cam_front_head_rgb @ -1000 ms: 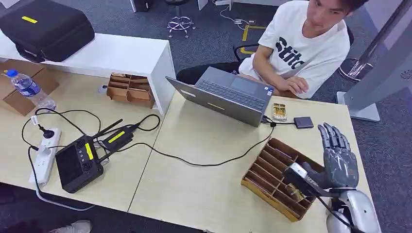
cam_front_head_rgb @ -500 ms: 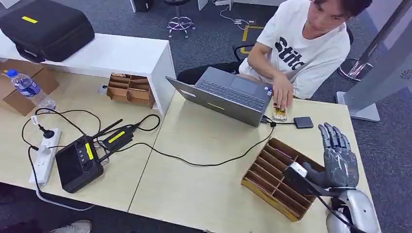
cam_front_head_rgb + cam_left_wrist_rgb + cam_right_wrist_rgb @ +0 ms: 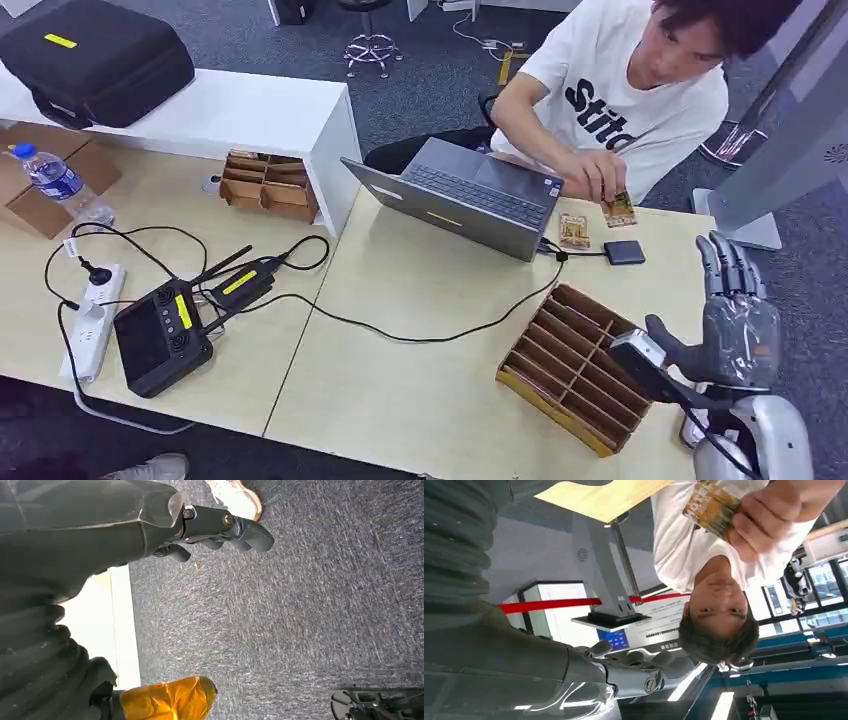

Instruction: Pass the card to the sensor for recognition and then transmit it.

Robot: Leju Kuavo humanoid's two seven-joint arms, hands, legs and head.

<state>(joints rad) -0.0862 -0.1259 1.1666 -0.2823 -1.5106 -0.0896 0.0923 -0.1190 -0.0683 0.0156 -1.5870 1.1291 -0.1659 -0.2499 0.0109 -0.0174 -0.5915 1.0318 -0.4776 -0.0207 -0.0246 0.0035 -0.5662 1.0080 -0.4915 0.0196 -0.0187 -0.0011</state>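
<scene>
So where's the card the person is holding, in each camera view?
Head view: card far right, pinched in the person's hand, above the table.
Left wrist view: not in it.
Right wrist view: card at top, same hand.
Shared landmark: the white T-shirt.

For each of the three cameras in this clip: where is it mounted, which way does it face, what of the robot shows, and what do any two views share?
Head view: high on the body, looking forward and down at the table; the right hand rises open beside the slotted tray.
Left wrist view: behind the hanging left hand, looking down at grey carpet.
Right wrist view: behind the right hand, facing the person, picture upside down.
Shared: head and right wrist views both show the person's hand holding a card.
</scene>
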